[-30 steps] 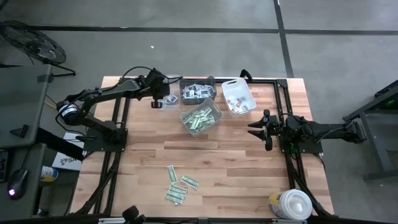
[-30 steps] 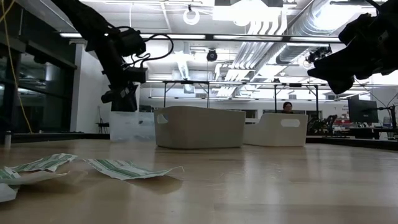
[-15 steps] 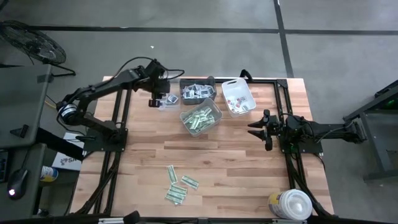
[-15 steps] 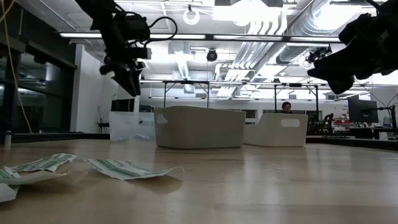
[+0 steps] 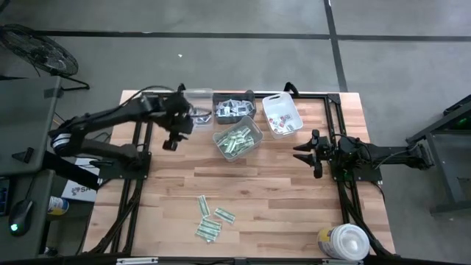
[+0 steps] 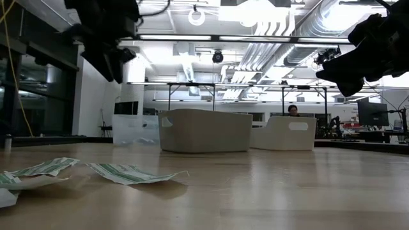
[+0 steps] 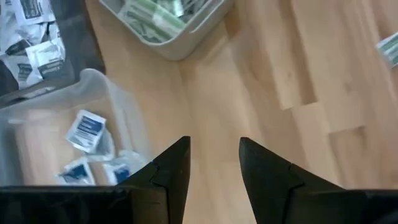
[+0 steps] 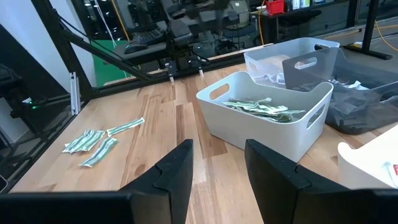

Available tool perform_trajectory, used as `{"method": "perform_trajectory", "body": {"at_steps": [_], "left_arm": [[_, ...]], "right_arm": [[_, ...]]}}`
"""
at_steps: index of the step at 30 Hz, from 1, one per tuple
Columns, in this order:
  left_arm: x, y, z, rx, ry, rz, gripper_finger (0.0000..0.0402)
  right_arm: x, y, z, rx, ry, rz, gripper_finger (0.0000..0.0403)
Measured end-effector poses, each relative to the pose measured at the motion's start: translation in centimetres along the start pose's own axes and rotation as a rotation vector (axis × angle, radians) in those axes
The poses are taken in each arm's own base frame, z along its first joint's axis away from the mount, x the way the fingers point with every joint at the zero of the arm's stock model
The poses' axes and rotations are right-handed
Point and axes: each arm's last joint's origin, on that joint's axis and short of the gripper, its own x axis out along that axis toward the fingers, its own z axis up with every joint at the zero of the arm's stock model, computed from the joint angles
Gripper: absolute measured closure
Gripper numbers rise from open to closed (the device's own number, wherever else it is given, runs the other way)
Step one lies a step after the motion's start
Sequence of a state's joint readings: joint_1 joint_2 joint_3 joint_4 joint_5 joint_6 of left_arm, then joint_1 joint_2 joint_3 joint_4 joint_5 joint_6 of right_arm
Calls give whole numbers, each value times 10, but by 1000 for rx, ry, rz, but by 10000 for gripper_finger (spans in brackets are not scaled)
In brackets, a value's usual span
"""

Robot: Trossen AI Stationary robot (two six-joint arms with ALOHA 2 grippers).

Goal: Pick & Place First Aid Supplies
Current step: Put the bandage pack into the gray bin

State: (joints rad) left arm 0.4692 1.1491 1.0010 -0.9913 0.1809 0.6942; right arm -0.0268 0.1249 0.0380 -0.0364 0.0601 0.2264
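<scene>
Left tool point(image 5: 171, 138) hangs over bare counter point(image 5: 294, 213) just beside the clear bin point(image 5: 195, 110), its two fingers parted with nothing between them. Right tool point(image 5: 307, 154) waits at the counter's right side, fingers likewise parted and empty. The loose green-and-white strips point(image 5: 209, 218) lie in a small cluster near the counter's front edge, well apart from both tools, toward the front and somewhat to the robot's right of the left tool. Their long axes run at mixed slants. Neither arm is plainly nearer; the left one is the arm at work.

The high view alone gives this whole layout. The left wrist view shows blue-printed packets point(image 7: 86, 130) lying in the clear bin and one strip at the frame's edge. The right wrist view shows the strip cluster point(image 8: 99, 142) flat on the wood.
</scene>
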Motion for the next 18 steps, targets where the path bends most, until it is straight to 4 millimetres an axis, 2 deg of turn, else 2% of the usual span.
{"method": "perform_trajectory", "body": {"at_steps": [11, 18], "left_arm": [[-11, -86, 25, -205, -33, 80, 266], [1, -135, 40, -295, -20, 105, 266]], "right_arm": [[0, 0, 0, 0, 0, 0, 263], [0, 0, 0, 0, 0, 0, 263]]}}
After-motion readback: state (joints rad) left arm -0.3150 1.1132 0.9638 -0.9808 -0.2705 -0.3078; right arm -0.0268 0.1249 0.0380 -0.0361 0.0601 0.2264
